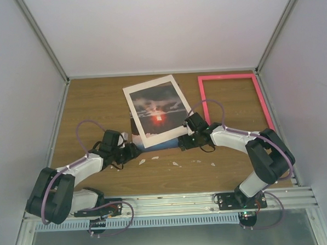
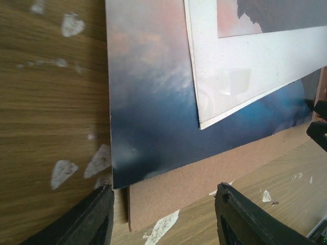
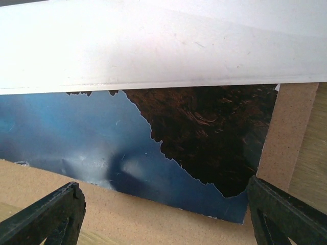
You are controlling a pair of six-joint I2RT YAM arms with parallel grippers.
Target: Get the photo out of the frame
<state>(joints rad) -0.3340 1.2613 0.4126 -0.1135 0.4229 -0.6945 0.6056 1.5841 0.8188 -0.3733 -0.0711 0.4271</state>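
Observation:
The pink frame [image 1: 227, 76] lies empty on the table at the back right. In the middle lies a loose stack. The photo [image 1: 158, 107] shows through the window of a tilted white mat [image 1: 134, 113], and its blue lower edge sticks out below the mat. Under the photo [image 2: 148, 117] [image 3: 153, 148] is a brown backing board [image 2: 204, 178] [image 3: 127, 214]. My left gripper [image 1: 133, 149] [image 2: 163, 214] is open at the stack's near left corner, with the board's corner between its fingers. My right gripper [image 1: 182, 143] [image 3: 163, 217] is open at the near right corner.
White scuff marks [image 1: 154, 157] dot the wooden table [image 1: 91, 104] in front of the stack. Pale walls [image 1: 18, 80] close in the left, right and back sides. A metal rail [image 1: 173, 201] runs along the near edge by the arm bases.

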